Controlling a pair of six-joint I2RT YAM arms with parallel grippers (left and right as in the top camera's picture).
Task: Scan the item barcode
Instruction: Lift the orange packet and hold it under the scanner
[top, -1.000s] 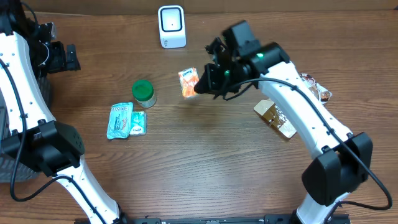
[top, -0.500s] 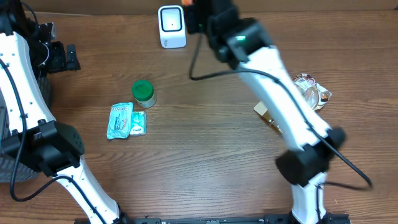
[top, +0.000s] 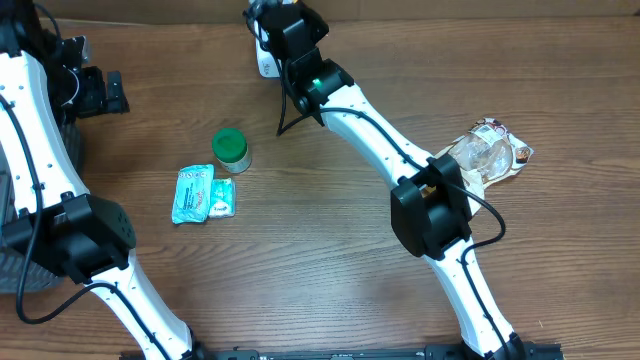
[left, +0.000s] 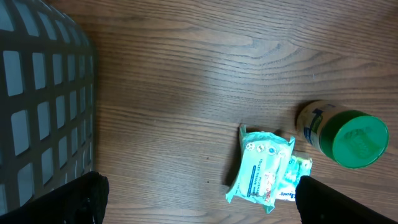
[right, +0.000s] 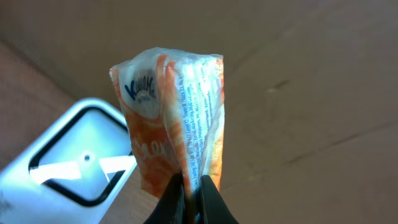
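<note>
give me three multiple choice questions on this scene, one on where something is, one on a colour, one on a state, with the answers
1. Where is the orange packet?
A) in the basket
B) in the right end effector, close to the scanner
C) lying flat on the table

2. What colour is the jar lid?
A) red
B) green
C) white

3. The left end effector is:
A) open, holding nothing
B) shut on the wipes
C) shut on the basket rim

Answers:
1 B, the right wrist view shows the packet pinched in shut jaws with the scanner just beside it.
2 B, the lid is green in both the overhead and left wrist views.
3 A, its jaws stand wide apart over bare wood with nothing between them.
</note>
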